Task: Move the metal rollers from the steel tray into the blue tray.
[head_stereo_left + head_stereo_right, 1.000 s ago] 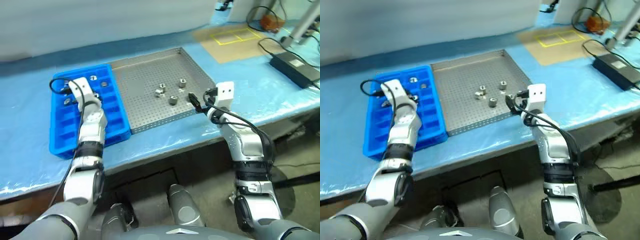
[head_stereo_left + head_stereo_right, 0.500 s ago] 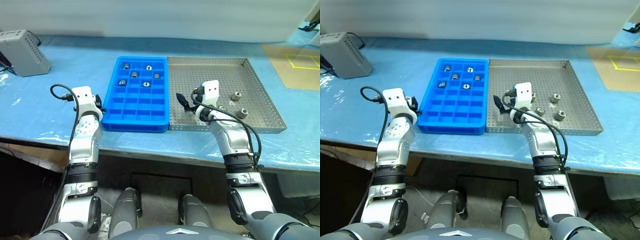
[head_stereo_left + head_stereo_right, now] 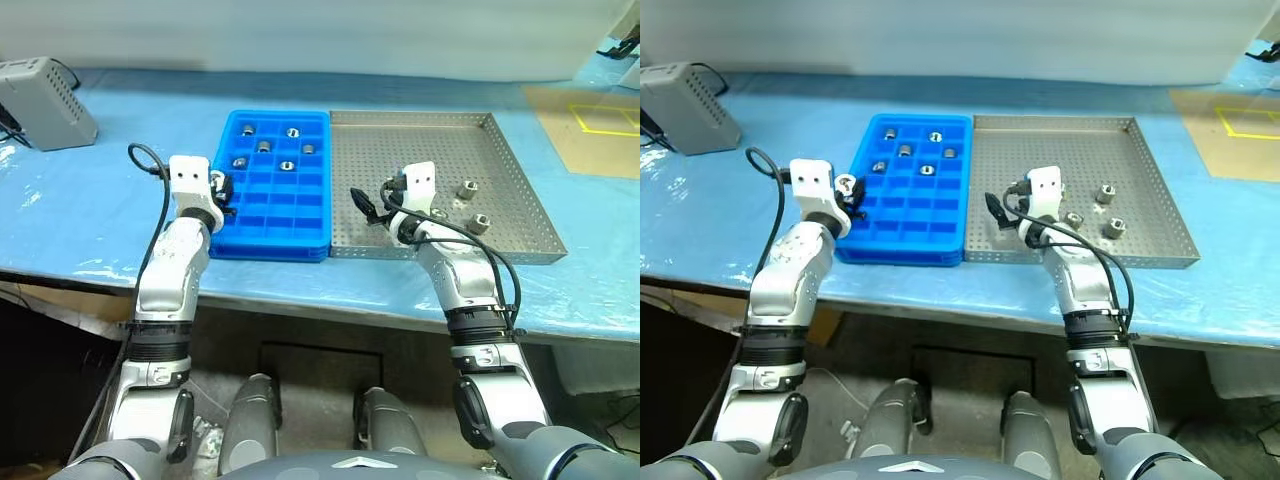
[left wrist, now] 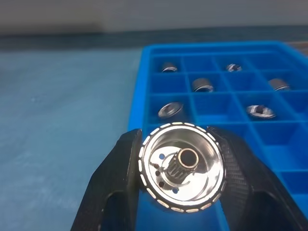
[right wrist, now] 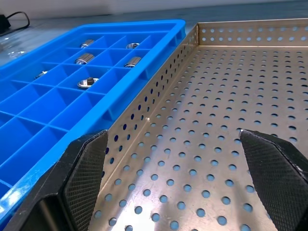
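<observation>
— Looking at your left gripper (image 4: 182, 166): what's in it?
— One of the metal rollers (image 4: 182, 168), clamped beside the blue tray (image 3: 268, 235); your right gripper (image 5: 175, 180) gapes wide over the steel tray (image 3: 510, 165).

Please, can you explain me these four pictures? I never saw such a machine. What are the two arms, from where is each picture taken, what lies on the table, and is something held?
It is a humanoid robot with two arms, each ending in a two-fingered gripper. The two wide pictures come from cameras in its head, looking down over a blue-covered table. The other two come from a camera on each wrist.

On the table lie a blue tray with small compartments, six holding metal rollers, and beside it a perforated steel tray with four rollers remaining. A grey box sits at the far left.

The left gripper, at the blue tray's near left edge, holds one roller between its fingers. The right gripper is open and empty over the steel tray.
</observation>
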{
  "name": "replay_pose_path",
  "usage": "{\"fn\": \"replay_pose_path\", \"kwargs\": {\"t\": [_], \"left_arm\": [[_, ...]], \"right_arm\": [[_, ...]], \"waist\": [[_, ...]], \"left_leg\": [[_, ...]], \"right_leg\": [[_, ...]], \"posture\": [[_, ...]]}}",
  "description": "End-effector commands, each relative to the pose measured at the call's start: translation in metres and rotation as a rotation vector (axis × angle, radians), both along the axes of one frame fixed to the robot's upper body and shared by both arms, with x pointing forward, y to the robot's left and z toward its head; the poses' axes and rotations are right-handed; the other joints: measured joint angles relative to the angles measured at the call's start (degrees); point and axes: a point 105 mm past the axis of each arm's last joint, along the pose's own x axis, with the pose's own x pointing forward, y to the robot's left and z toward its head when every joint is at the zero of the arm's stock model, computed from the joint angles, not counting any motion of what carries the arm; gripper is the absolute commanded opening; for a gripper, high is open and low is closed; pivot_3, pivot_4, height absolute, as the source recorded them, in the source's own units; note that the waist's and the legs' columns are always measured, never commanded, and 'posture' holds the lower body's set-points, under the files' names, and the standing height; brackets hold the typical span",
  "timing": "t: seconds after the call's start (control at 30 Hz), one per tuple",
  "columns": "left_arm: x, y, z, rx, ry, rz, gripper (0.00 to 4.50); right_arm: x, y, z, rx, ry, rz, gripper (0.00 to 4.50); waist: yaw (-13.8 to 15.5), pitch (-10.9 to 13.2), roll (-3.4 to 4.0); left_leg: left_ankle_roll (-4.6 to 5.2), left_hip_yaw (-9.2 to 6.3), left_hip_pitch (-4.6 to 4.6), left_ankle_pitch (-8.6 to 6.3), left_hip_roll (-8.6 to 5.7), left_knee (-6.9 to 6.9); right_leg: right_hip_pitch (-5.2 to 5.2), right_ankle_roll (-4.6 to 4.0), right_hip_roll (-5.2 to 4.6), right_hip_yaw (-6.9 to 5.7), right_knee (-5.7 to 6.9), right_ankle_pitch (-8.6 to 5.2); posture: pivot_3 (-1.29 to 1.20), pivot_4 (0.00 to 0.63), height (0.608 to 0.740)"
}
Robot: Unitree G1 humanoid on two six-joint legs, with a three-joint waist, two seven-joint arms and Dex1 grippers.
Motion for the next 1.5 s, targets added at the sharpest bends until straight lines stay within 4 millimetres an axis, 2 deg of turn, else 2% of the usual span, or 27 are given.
{"fn": "replay_pose_path", "kwargs": {"t": [0.03,0.2,0.33,0.5,0.73,0.87,0.97,1.0,1.1,1.2,1.27,1.37,1.5], "left_arm": [[0.000,0.008,0.002,0.012,-0.001,0.041,1.79],[0.002,-0.002,-0.002,-0.012,0.013,0.007,1.79],[0.008,-0.010,0.006,-0.019,-0.011,-0.041,1.79],[0.019,-0.006,0.008,-0.009,-0.012,-0.021,1.79],[0.024,-0.004,-0.004,-0.009,0.030,-0.016,1.79],[0.024,0.002,-0.007,-0.004,0.040,0.031,3.09],[0.026,-0.004,0.000,-0.024,0.018,0.001,4.04],[0.027,-0.009,0.007,-0.038,-0.013,-0.025,4.36],[0.032,-0.030,0.045,-0.097,-0.155,-0.145,4.36],[0.037,-0.068,0.075,-0.057,-0.253,-0.337,4.36],[0.043,-0.094,0.079,-0.034,-0.257,-0.456,4.36],[0.054,-0.119,0.077,-0.045,-0.230,-0.546,4.36],[0.063,-0.151,0.061,-0.031,-0.161,-0.645,4.36]], "right_arm": [[0.000,0.001,0.014,0.004,-0.053,0.006,4.50],[-0.001,0.003,0.014,0.005,-0.055,0.010,4.50],[-0.001,0.002,0.014,0.006,-0.054,0.006,4.50],[-0.002,0.001,0.014,0.008,-0.054,0.002,4.50],[-0.003,-0.003,0.015,0.009,-0.057,-0.014,4.50],[-0.003,-0.005,0.015,0.008,-0.058,-0.022,4.50],[-0.004,-0.007,0.015,0.006,-0.060,-0.028,4.50],[-0.003,-0.008,0.016,0.005,-0.063,-0.033,4.50],[-0.003,-0.015,0.018,0.003,-0.071,-0.063,4.50],[-0.006,-0.026,0.022,0.015,-0.083,-0.104,4.50],[-0.010,-0.035,0.026,0.021,-0.099,-0.142,4.50],[-0.018,-0.050,0.032,0.026,-0.117,-0.198,4.50],[-0.031,-0.073,0.034,0.009,-0.122,-0.267,4.50]], "waist": [[0.1,0.0,0.00],[0.3,0.0,0.01],[0.3,0.0,0.01],[0.3,0.0,0.01],[0.3,0.0,0.01],[0.2,0.0,0.01],[0.1,0.0,0.00],[0.1,0.0,0.00],[0.3,0.0,-0.03],[0.6,0.0,-0.07],[0.4,0.0,-0.09],[-0.5,0.0,-0.11],[-2.7,0.0,-0.11]], "left_leg": [[-0.04,0.00,0.00,0.03,0.10,0.00],[-0.16,0.02,0.09,0.10,0.18,-0.04],[-0.17,0.04,0.10,0.10,0.18,-0.04],[-0.21,0.05,0.12,0.13,0.18,-0.04],[-0.20,0.09,0.19,0.13,0.21,-0.05],[-0.19,0.35,0.46,0.13,0.22,-0.13],[-0.18,0.78,0.80,0.12,0.22,-0.30],[-0.18,0.89,0.83,0.11,0.22,-0.34],[-0.13,1.10,0.81,0.09,0.22,-0.41],[-0.08,1.15,0.72,0.08,0.21,-0.41],[0.13,1.30,0.76,0.05,0.16,-0.40],[0.29,1.52,0.93,-0.04,0.04,-0.36],[0.34,1.57,0.97,-0.06,0.09,-0.35]], "right_leg": [[-0.01,-0.04,0.08,0.01,0.00,0.02],[0.00,-0.14,0.17,0.04,0.01,0.06],[0.00,-0.16,0.17,0.06,0.01,0.07],[-0.01,-0.19,0.19,0.10,0.02,0.09],[0.00,-0.19,0.23,0.16,0.02,0.09],[0.06,-0.20,0.23,0.43,0.04,0.09],[0.05,-0.19,0.22,0.83,0.03,0.09],[0.00,-0.19,0.23,0.95,0.03,0.10],[-0.14,-0.19,0.24,1.15,0.02,0.10],[-0.19,-0.19,0.24,1.16,0.00,0.10],[-0.18,-0.19,0.22,1.30,-0.02,0.10],[-0.13,-0.17,0.14,1.58,-0.04,0.11],[-0.14,-0.15,0.17,1.63,-0.07,0.12]], "posture": [[-0.14,0.150,0.740],[-0.15,0.150,0.740],[-0.15,0.150,0.740],[-0.17,0.150,0.740],[-0.18,0.150,0.740],[-0.20,0.150,0.740],[-0.21,0.150,0.740],[-0.21,0.150,0.740],[-0.24,0.150,0.740],[-0.31,0.150,0.740],[-0.35,0.150,0.740],[-0.42,0.150,0.740],[-0.48,0.150,0.740]]}}
